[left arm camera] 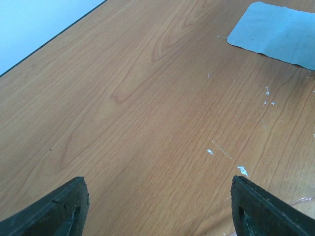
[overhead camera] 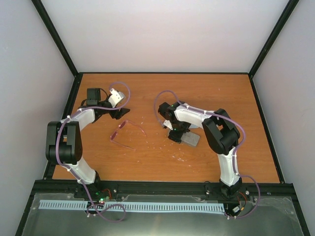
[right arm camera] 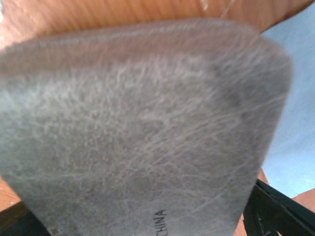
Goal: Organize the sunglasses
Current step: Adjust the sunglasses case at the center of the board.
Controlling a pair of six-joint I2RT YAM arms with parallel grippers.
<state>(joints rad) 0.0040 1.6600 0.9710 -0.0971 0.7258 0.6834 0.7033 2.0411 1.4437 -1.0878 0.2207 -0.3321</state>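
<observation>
left arm [overhead camera: 63, 142] and right arm [overhead camera: 221, 132] share white shells, bulky black joints and purple cables [overhead camera: 123, 84] looping alongside. a green light [overhead camera: 102, 199] glows at the left base. left gripper [left arm camera: 157, 179] has black wedge-shaped fingers [left arm camera: 54, 211].

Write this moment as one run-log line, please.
left gripper: open, over bare table | right gripper: at grey case, grip unclear | sunglasses: on table, unheld | cloth: flat on table

Top view looking down on table [overhead camera: 206, 157], left wrist low over it, right wrist against grey case [right arm camera: 138, 137]
</observation>
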